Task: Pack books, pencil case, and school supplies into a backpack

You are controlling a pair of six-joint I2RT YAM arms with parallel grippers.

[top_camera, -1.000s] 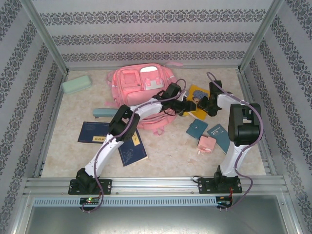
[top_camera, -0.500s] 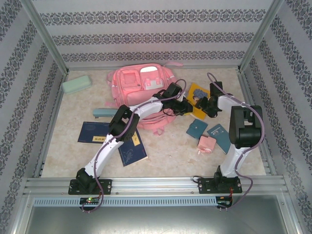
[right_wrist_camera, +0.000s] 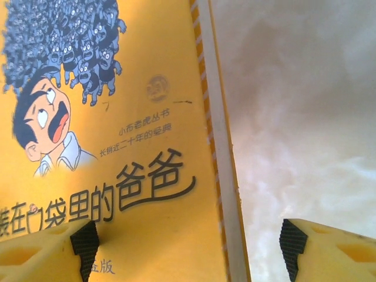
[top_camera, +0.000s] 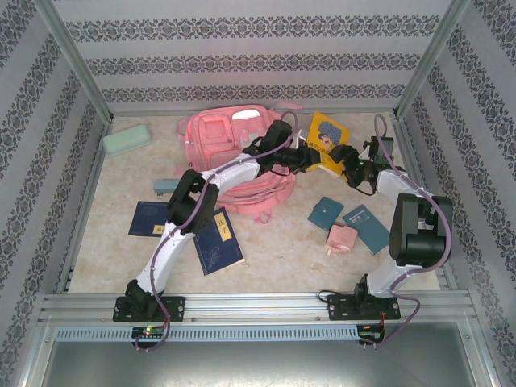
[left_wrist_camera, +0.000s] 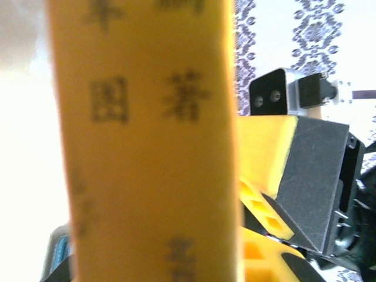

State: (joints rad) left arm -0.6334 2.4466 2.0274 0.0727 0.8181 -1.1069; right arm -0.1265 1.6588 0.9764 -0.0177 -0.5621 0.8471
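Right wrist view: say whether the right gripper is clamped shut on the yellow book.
No: the fingers of the right gripper stand wide apart, with a clear gap between the yellow book and one pad.

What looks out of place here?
The yellow book is off the table, tilted up beside the backpack, pinched at its edge by the left hand; the right hand is open next to it.

The yellow book (right_wrist_camera: pixel 117 147) had a smooth, slightly glossy paper cover. The backpack (top_camera: pixel 211 137) was soft pink cloth. The bench (top_camera: pixel 282 242) showed a matt, mottled beige surface. The near frame rail (top_camera: pixel 258 305) was ribbed bare metal. The right end effector (right_wrist_camera: pixel 187 244) had yellow plastic fingers (right_wrist_camera: pixel 329 247) with dark matt pads (right_wrist_camera: pixel 85 242).
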